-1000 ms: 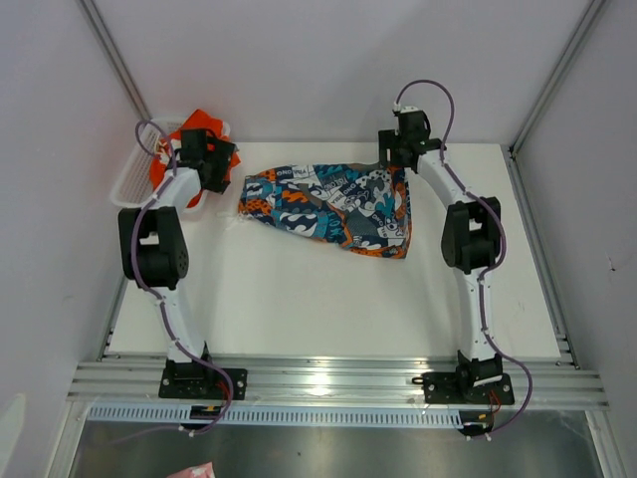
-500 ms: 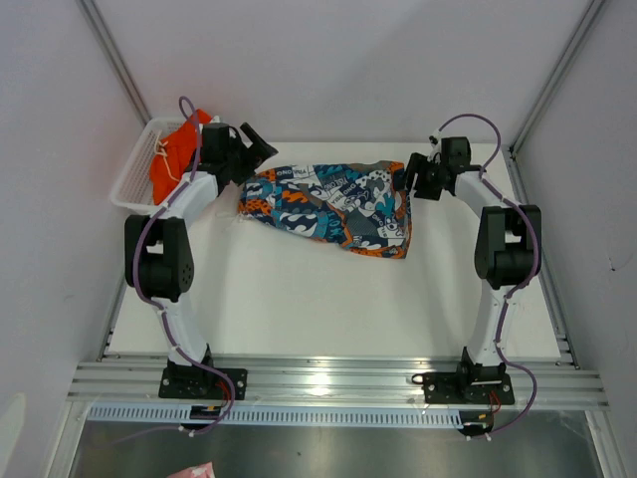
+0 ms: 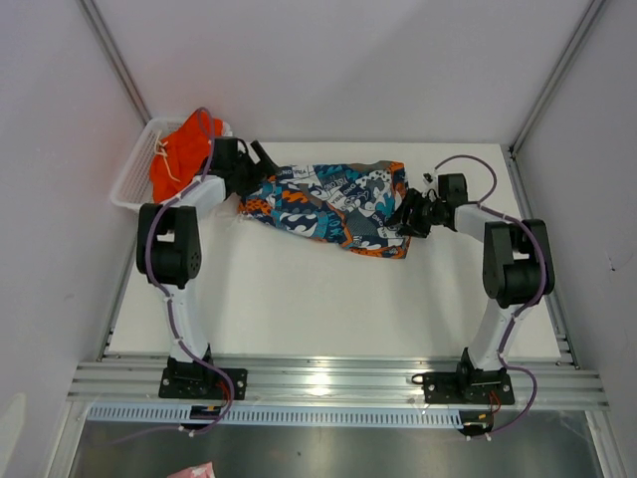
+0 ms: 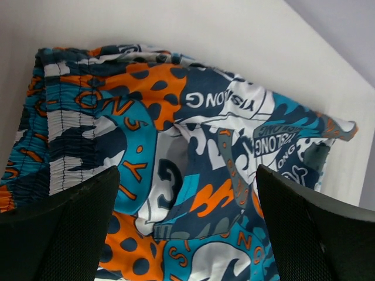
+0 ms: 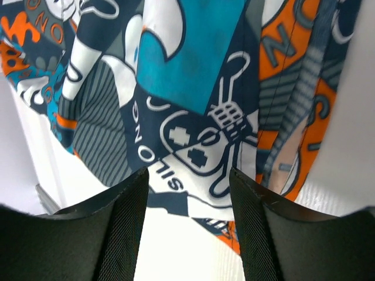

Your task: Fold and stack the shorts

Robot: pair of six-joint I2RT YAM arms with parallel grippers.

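- Basket [image 3: 126, 182]: white mesh plastic, rectangular, at the counter's [image 3: 299, 299] 10 o'clock corner.
- Orange shorts [image 3: 181, 157]: plain bright soft cloth with a white drawstring, heaped crumpled in the basket.
- Left gripper [image 3: 261, 159]: black textured fingers spread wide apart, over the 9 o'clock end of the printed shorts and clamped on nothing.
- Printed shorts [image 3: 328, 204]: soft cloth in blue, teal, orange and white with lettering. They lie nearly flat on the smooth white counter toward 12 o'clock. The gathered band is ribbed at the 9 o'clock end, and the 3 o'clock end is wider.
- Right gripper [image 3: 403, 221]: fingers partly apart, just over the cloth's 3 o'clock hem.
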